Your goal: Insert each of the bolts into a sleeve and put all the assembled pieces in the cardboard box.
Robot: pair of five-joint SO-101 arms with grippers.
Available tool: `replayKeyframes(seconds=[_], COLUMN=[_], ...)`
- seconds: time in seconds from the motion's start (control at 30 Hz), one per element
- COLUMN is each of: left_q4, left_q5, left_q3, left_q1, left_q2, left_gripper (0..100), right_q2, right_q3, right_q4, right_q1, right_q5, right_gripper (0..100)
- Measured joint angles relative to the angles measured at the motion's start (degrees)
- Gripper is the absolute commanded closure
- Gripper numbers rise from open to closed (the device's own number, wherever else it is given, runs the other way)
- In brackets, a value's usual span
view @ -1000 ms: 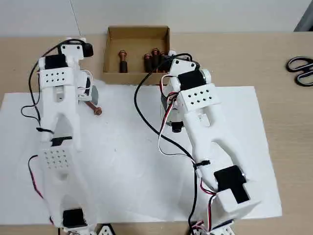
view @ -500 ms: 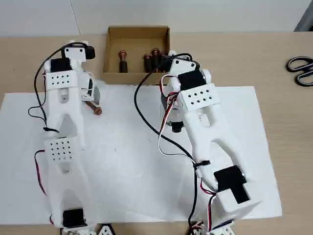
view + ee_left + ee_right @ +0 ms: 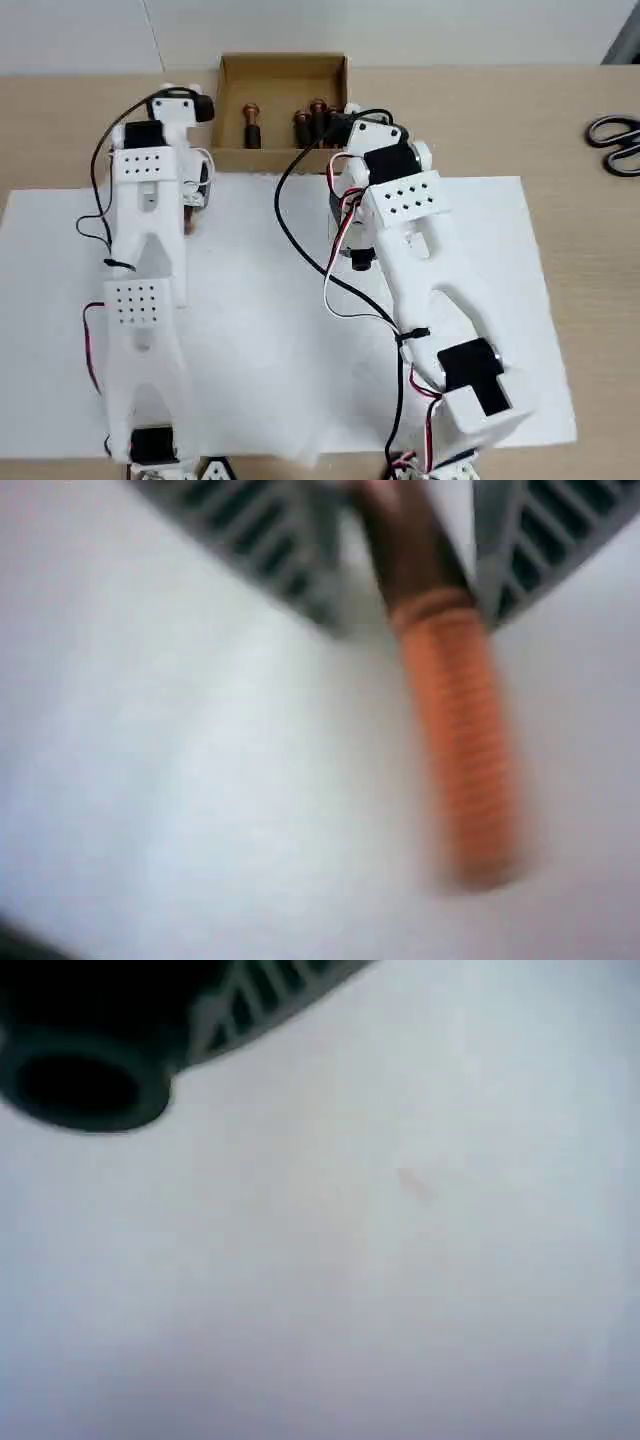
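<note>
The bolt (image 3: pixel 460 740) is being held by the left gripper (image 3: pixel 400 570), whose jaws are being kept nearly closed on the dark head end, so that the orange threaded shank is sticking out free in front of them. In the high view this gripper is being kept over the far left part of the paper (image 3: pixel 260 330), just near of the left corner of the box (image 3: pixel 262 158). A dark sleeve (image 3: pixel 85 1090) with an open bore is being seen just beside the right gripper (image 3: pixel 215 1010), over bare paper; whether it is being gripped cannot be told. Inside the box several assembled pieces (image 3: pixel 312 122) are lying, one to the left and a group to the right. Scissors (image 3: pixel 615 145) are lying far right on the table (image 3: pixel 560 110). The bolt is being judged as small, light and stiff metal, not fragile; its thread is probably giving some grip, while the smooth head part may be slippery. It is best taken at the head end, as now, because the shank must be left free for entering the sleeve. The sleeve is probably rigid too and should be taken around its side, so that the bore is not being covered.
</note>
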Motion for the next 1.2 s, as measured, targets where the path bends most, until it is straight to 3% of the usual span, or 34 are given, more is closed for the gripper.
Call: replayKeyframes(seconds=[0.2, 0.47, 0.83, 1.2], left_q4=[0.00, 0.00, -0.09, -0.44], left_q5=[0.35, 11.96, 33.14, 64.53], left_q3=[0.18, 9.58, 52.66, 64.18], left_q1=[2.37, 3.52, 3.52, 0.53], left_q2=[-5.01, -19.34, -40.97, -49.05], left_gripper=[100, 100, 99, 99], right_q2=[0.00, -0.26, -6.59, -6.59], right_q3=[0.00, 0.00, 0.00, 0.00], right_q4=[0.00, 0.00, 0.00, 0.00], right_q1=[0.00, 0.00, 2.11, 2.99], right_q5=[0.00, 0.00, 0.00, 1.05], right_gripper=[99.6, 99.6, 99.6, 99.6])
